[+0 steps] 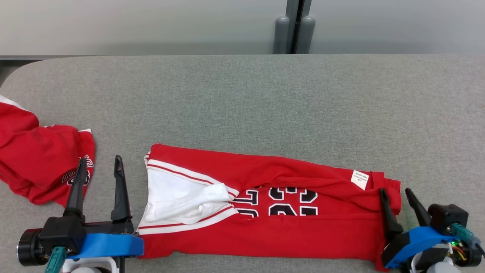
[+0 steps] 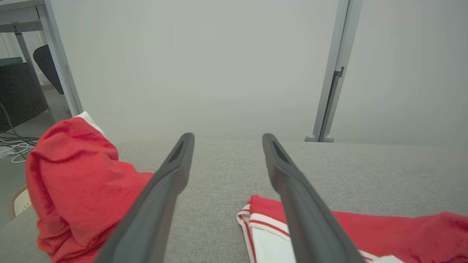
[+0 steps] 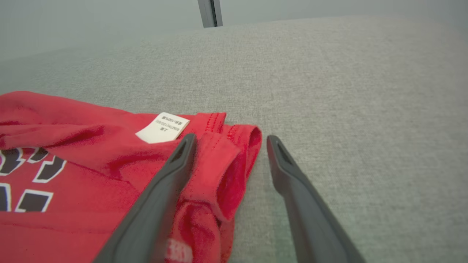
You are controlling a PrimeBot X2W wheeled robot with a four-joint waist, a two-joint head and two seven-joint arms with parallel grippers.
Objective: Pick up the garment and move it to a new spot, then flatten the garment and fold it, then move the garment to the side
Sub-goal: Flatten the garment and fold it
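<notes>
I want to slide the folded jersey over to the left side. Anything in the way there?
Yes. A second red garment lies crumpled at the left edge of the table, just beyond the open left gripper, which itself stands between it and the folded jersey. Past the jersey's right end stands the open right gripper.

**Camera layout: three views of one tabletop**

Head view: I look from above, forward and down, across the grey table (image 1: 242,94) to a pale partition and its post (image 1: 293,34) behind. Left wrist view: I sit low and close to the tabletop, sighting along the left gripper (image 2: 227,136) toward that same post. With the head view it shares the white-trimmed end of the red garment (image 1: 284,231) and a second red heap (image 1: 34,163). Right wrist view: nearer still and tilted down along the right gripper (image 3: 231,136), it shares the garment's end bearing the white label (image 3: 162,128).
</notes>
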